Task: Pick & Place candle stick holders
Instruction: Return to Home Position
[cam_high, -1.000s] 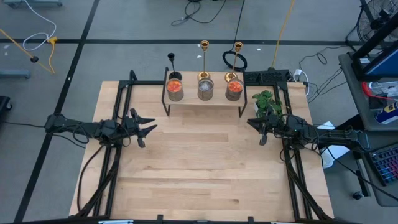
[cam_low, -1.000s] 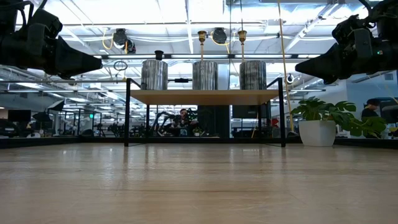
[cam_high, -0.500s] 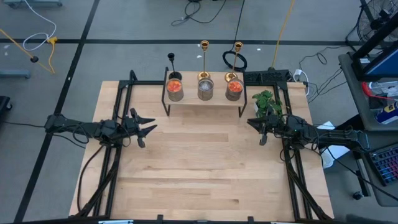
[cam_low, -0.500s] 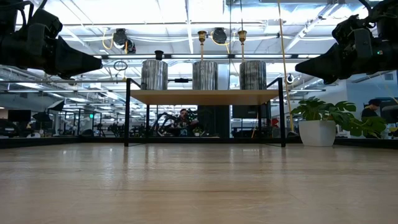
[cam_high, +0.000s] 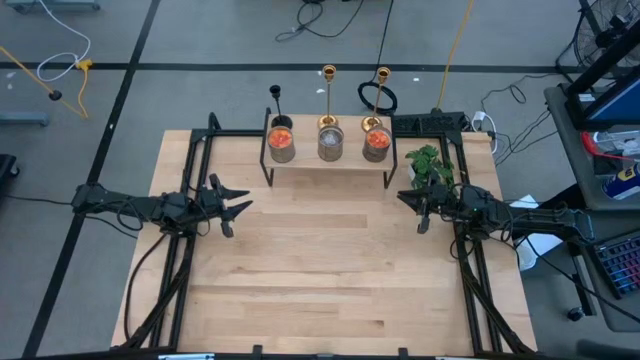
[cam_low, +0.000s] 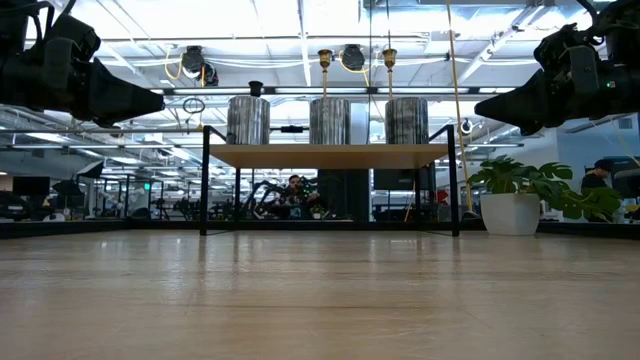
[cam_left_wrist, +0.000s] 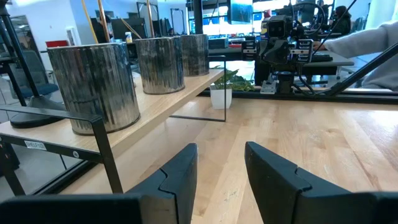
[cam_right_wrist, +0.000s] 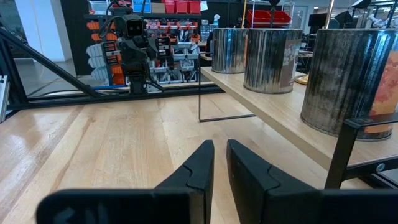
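Observation:
Three candle stick holders stand upright on the wooden shelf (cam_high: 325, 160) at the table's far middle, behind three metal cans (cam_high: 330, 143). They are a short black one (cam_high: 276, 95) on the left, a gold one (cam_high: 328, 75) in the middle and a gold one (cam_high: 383, 75) on the right. Their tops rise above the cans in the low view (cam_low: 325, 55), and their bases are partly hidden. My left gripper (cam_high: 238, 207) hovers at the table's left, open and empty (cam_left_wrist: 221, 152). My right gripper (cam_high: 408, 208) hovers at the right, empty, with a narrow gap between its fingers (cam_right_wrist: 220, 149).
A potted plant (cam_high: 428, 165) stands on the table right of the shelf, close to my right gripper. Black frame rails (cam_high: 190, 160) run along the table's left and right sides. A person's sleeve (cam_left_wrist: 367, 40) shows beyond the table. Bare wood lies between the arms.

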